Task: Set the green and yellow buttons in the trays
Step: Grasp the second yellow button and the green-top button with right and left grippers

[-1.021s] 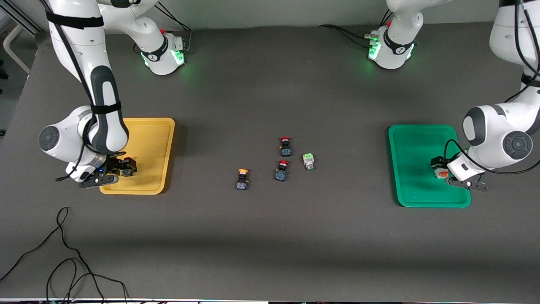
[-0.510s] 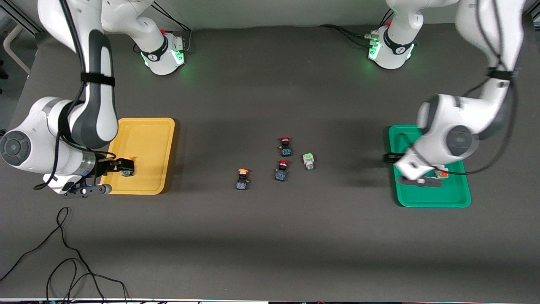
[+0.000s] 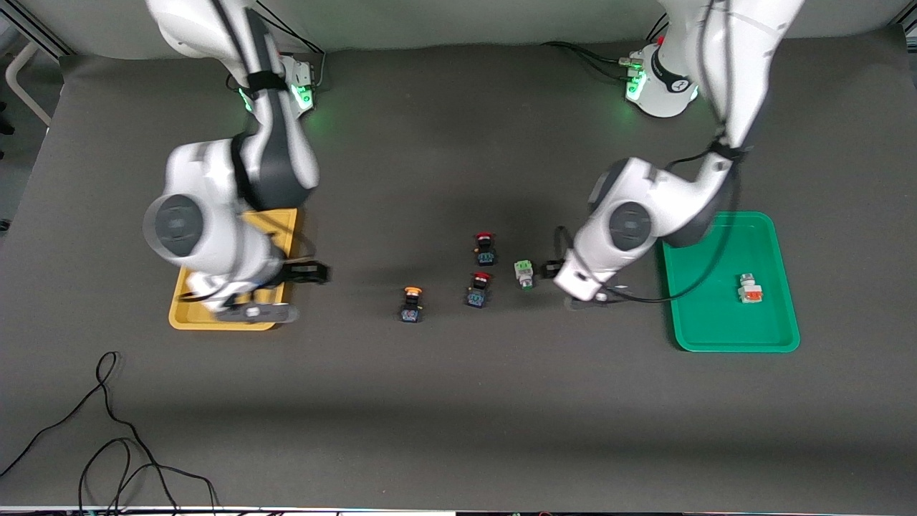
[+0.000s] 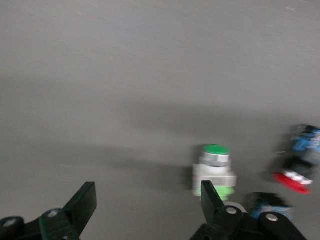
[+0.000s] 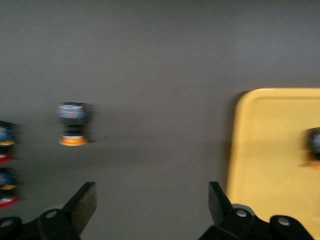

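Observation:
My left gripper (image 3: pixel 550 270) is open and empty, low over the table right beside the white green-faced button (image 3: pixel 524 273). In the left wrist view the button (image 4: pixel 215 170) lies just past one finger of the open gripper (image 4: pixel 147 192). My right gripper (image 3: pixel 315 274) is open and empty beside the yellow tray (image 3: pixel 286 222), on its side toward the table's middle. The right wrist view shows this gripper (image 5: pixel 151 192), the yellow tray (image 5: pixel 270 150) with one orange-yellow button (image 5: pixel 314 146) in it, and another orange-yellow button (image 5: pixel 73 122) on the table (image 3: pixel 411 304). The white orange-faced button (image 3: pixel 749 289) lies in the green tray (image 3: pixel 716 337).
Two red-capped dark buttons (image 3: pixel 485 248) (image 3: pixel 478 289) lie between the orange-yellow button and the green-faced one. Both of them show in the left wrist view (image 4: pixel 292 180). A black cable (image 3: pixel 107 430) loops on the table near the front camera at the right arm's end.
Both arms swung from their trays toward the table's middle. The left gripper left the orange-faced button in the green tray. The right gripper left an orange-yellow button in the yellow tray.

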Action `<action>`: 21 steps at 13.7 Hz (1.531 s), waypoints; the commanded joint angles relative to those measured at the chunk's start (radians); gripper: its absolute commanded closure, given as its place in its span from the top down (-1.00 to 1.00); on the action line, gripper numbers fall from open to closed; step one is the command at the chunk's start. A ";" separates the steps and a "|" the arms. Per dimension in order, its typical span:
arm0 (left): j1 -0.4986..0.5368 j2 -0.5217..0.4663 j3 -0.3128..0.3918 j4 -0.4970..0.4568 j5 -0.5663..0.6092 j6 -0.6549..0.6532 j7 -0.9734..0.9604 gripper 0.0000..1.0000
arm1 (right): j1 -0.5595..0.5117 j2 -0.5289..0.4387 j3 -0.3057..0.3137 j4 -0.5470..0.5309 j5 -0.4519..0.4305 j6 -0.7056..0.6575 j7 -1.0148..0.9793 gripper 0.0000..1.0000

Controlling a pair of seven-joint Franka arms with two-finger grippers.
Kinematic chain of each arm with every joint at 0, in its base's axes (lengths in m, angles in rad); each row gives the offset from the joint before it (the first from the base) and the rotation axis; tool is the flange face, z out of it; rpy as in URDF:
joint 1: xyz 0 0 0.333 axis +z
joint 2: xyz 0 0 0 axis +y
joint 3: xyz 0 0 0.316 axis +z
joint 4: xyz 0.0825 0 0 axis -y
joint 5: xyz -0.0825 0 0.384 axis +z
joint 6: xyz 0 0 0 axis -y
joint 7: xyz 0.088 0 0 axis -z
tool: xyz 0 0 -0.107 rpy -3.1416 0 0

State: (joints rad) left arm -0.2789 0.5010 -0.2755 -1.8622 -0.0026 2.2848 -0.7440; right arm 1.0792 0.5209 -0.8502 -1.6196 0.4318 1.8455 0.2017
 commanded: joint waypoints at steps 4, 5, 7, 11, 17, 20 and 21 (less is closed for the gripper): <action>-0.106 0.135 0.021 0.081 0.013 0.103 -0.166 0.88 | -0.028 0.188 0.172 0.173 0.036 0.180 0.248 0.99; -0.109 0.145 0.022 0.078 0.013 0.110 -0.166 0.88 | -0.035 0.206 0.186 0.164 0.050 0.234 0.237 0.99; -0.132 0.169 0.024 0.078 0.048 0.113 -0.178 0.88 | -0.042 0.257 0.194 0.155 0.091 0.325 0.179 0.99; -0.135 0.172 0.024 0.078 0.104 0.127 -0.282 -1.00 | -0.048 0.350 0.198 0.107 0.228 0.454 0.024 0.99; -0.050 0.079 0.024 0.098 0.170 -0.055 -0.229 -1.00 | -0.050 0.418 0.258 0.107 0.239 0.520 0.036 0.80; 0.047 -0.024 0.024 0.135 0.164 -0.301 -0.007 -1.00 | -0.051 0.404 0.258 0.106 0.239 0.496 0.033 0.26; 0.093 -0.054 0.022 0.138 0.159 -0.348 0.070 -1.00 | -0.051 0.401 0.257 0.106 0.239 0.482 0.033 0.07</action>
State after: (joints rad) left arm -0.2578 0.5327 -0.2472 -1.7134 0.1540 2.0409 -0.8022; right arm 1.0308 0.9431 -0.5921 -1.5149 0.6475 2.3561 0.2483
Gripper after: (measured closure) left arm 0.590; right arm 0.308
